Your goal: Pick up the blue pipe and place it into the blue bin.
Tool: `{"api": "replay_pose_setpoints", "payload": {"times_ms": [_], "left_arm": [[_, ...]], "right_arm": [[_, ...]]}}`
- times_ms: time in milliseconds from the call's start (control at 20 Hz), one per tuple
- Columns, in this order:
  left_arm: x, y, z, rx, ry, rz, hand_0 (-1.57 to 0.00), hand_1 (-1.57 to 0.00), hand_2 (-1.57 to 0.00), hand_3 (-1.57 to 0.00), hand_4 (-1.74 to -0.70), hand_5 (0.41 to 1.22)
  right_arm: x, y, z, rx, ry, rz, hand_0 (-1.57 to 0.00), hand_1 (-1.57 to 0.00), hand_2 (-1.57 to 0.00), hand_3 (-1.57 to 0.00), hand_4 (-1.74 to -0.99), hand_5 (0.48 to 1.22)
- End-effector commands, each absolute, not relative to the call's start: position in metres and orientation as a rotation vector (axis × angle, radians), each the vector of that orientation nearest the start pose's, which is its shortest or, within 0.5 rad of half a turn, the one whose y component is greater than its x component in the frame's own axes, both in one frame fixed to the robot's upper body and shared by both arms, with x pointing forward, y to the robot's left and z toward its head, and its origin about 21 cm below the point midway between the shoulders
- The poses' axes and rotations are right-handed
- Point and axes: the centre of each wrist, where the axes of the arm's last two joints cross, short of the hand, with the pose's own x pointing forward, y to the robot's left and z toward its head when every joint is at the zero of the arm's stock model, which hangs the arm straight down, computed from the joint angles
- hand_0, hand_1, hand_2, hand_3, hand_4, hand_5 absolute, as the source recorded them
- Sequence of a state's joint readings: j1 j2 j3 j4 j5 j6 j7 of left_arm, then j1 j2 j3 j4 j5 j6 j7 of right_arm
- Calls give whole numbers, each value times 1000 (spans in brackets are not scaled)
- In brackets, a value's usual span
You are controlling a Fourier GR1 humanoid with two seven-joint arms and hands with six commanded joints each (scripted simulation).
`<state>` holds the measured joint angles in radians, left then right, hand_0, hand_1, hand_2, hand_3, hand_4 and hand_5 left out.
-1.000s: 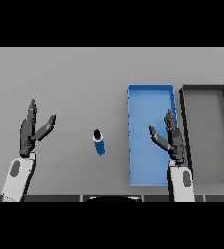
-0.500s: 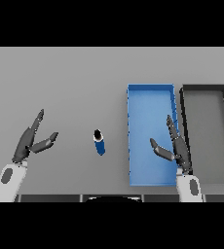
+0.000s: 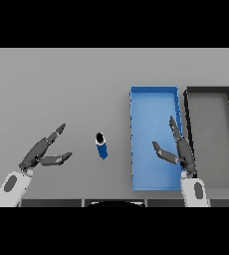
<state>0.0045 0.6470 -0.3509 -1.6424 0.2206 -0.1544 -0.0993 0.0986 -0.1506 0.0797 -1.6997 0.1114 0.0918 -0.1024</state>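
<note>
Your left arm has sunk lower and swung inward since a second ago, while the blue pipe has not budged. You see it lying on the grey desk, just left of the blue bin, untouched, so the pickup and the placing both remain ahead. Your left robot hand hangs near the pipe, fingers spread, thumb pointing toward it. Your right robot hand hovers over the bin's right edge, fingers apart and empty, beside the dark bin.

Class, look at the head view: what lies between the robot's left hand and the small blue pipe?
Nothing: only bare grey table separates the open left hand from the small blue pipe, seen in the head view.
</note>
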Motion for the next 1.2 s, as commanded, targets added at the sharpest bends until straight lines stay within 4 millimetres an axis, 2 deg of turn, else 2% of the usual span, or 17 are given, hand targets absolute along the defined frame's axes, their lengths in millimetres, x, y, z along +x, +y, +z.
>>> {"api": "replay_pose_setpoints", "payload": {"times_ms": [0,150,450,900,1050,1150], "left_arm": [[233,287,37,-128,-1465,-718,1,1,1,1,-1052,513],[226,265,33,-209,-1427,-776,1,1,1,1,-1086,480],[226,229,18,-303,-1404,-845,1,1,1,1,-1114,447],[248,174,-10,-364,-1378,-851,1,1,1,1,-1107,444],[258,164,-14,-349,-1422,-865,1,1,1,1,-1075,445],[261,156,-16,-409,-1428,-837,1,1,1,1,-1092,477]], "right_arm": [[222,-251,13,-75,-1672,328,1,1,1,1,-1229,606],[221,-251,12,-70,-1686,324,1,1,1,1,-1244,607],[223,-249,12,-65,-1675,314,1,1,1,1,-1265,616],[213,-253,13,-66,-1677,285,1,1,1,1,-1274,603],[215,-256,12,-75,-1668,294,1,1,1,1,-1267,598],[214,-252,11,-67,-1664,299,1,1,1,1,-1264,598]]}}
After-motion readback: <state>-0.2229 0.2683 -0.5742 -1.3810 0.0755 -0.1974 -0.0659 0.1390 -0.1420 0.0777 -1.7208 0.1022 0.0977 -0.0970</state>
